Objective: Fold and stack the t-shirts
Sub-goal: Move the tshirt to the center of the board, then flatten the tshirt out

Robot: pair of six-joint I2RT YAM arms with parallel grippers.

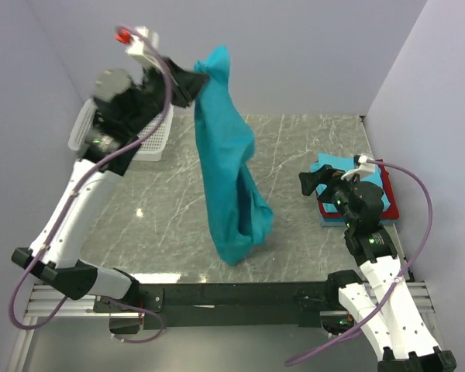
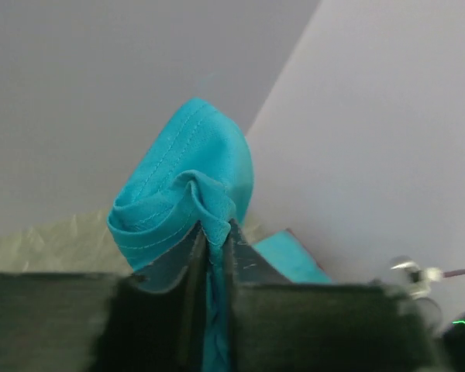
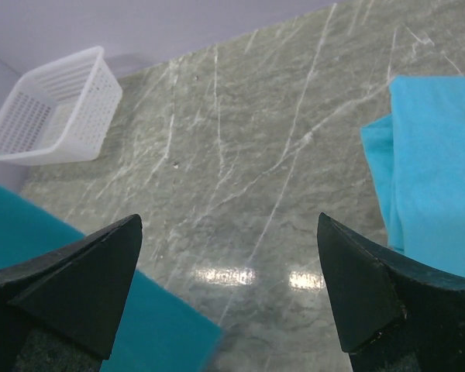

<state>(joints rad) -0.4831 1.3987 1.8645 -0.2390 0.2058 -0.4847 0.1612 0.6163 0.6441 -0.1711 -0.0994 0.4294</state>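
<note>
My left gripper (image 1: 192,80) is raised high at the back left and is shut on an edge of the teal t-shirt (image 1: 229,174), which hangs down as a long bunched drape with its lower end near the table's front middle. In the left wrist view the shirt's hem (image 2: 178,194) bulges out above the closed fingers (image 2: 248,267). My right gripper (image 1: 314,182) is open and empty, beside the stack of folded shirts (image 1: 376,194): light blue on top, red and blue beneath. The right wrist view shows the hanging teal cloth (image 3: 101,310) at lower left and the light blue folded shirt (image 3: 434,178) at right.
A white plastic mesh basket (image 1: 143,136) stands at the back left of the grey marble table (image 1: 310,147), partly behind my left arm; it also shows in the right wrist view (image 3: 50,116). Pale walls close the table on three sides.
</note>
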